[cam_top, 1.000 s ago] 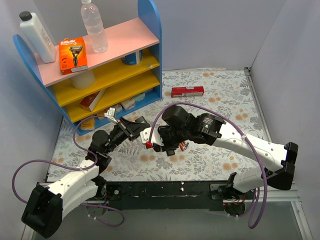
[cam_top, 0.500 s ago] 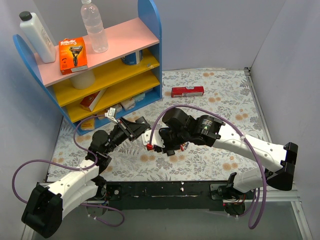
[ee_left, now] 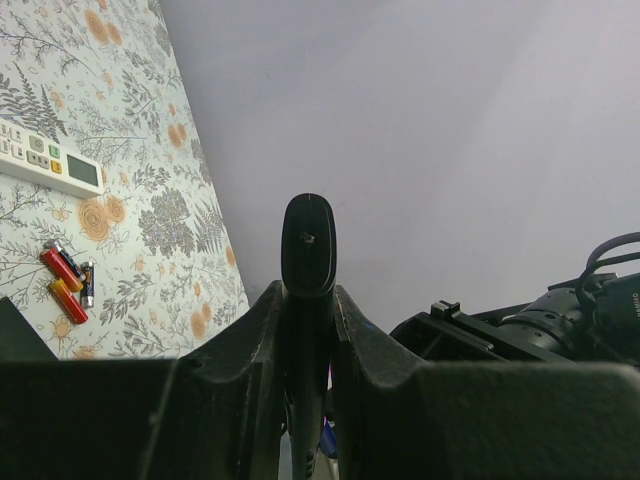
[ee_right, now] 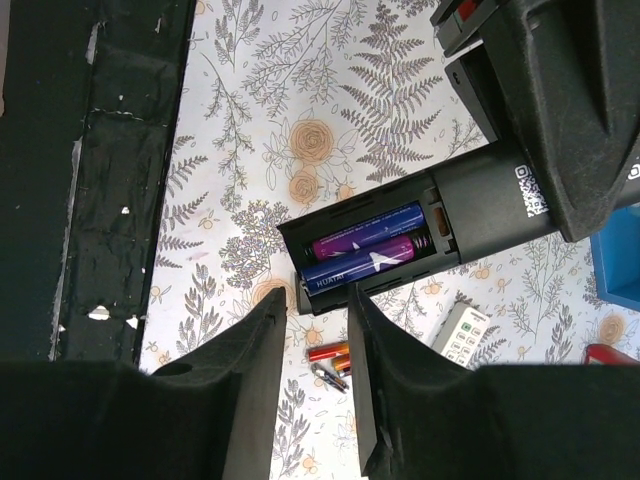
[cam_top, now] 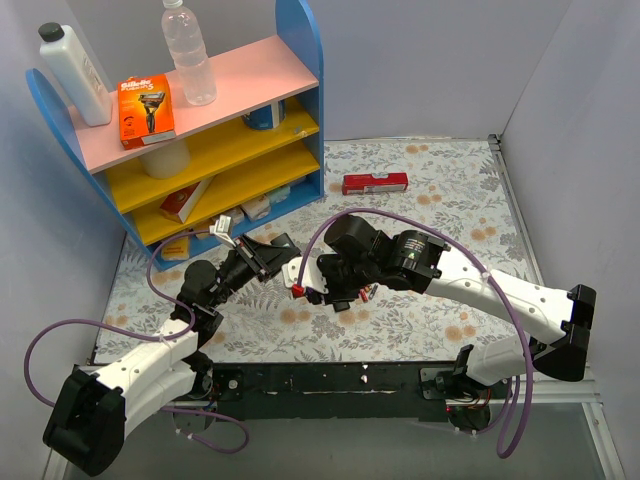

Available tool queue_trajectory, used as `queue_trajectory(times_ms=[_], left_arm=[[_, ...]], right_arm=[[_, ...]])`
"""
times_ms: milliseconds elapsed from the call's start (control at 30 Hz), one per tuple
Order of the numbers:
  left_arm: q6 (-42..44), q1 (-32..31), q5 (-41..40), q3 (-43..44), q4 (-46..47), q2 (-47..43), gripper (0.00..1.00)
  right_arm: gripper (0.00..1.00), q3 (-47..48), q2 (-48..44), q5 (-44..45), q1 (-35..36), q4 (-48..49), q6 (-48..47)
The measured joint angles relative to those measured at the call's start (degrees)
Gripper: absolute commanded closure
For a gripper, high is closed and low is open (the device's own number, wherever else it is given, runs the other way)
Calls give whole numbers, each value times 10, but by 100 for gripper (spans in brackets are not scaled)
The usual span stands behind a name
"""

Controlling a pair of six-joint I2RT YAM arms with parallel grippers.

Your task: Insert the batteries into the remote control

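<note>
My left gripper point(cam_top: 268, 256) is shut on a black remote control point(ee_left: 308, 240), holding it edge-on above the floral table. In the right wrist view the remote control point(ee_right: 480, 205) shows its open compartment with two blue-purple batteries point(ee_right: 365, 256) lying in it side by side. My right gripper point(ee_right: 316, 296) hovers just above the compartment's end, open, with nothing between its fingers point(ee_right: 250, 380). Loose batteries point(ee_right: 330, 356), red and dark, lie together on the table below; they also show as batteries point(ee_left: 66, 281) in the left wrist view and as batteries point(cam_top: 366, 292) from above.
A white remote point(ee_right: 462, 335) lies on the table next to the loose batteries. A blue shelf unit point(cam_top: 200, 150) with bottles and boxes stands at the back left. A red box point(cam_top: 375, 183) lies at the back. Walls close in the left and right sides.
The right gripper has shifted slightly left and its jaw gap has wavered a little. The left arm and the remote control have stayed still.
</note>
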Motion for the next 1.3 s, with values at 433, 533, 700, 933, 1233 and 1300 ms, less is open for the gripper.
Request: queue_trajectory(times_ms=[433, 533, 700, 933, 1233, 1300], left_arm=[[0, 0, 0, 0, 0, 0, 100], [0, 0, 1, 0, 0, 0, 100], [0, 0, 1, 0, 0, 0, 100], [0, 0, 2, 0, 1, 5, 100], [0, 0, 4, 3, 1, 8, 100], [0, 0, 4, 3, 1, 8, 100]], right_arm=[[64, 0, 0, 14, 0, 5, 15], [64, 0, 0, 11, 0, 5, 17], [64, 0, 0, 7, 0, 5, 17], [64, 0, 0, 10, 0, 6, 21], [69, 0, 3, 17, 0, 15, 26], [71, 0, 5, 17, 0, 16, 28]])
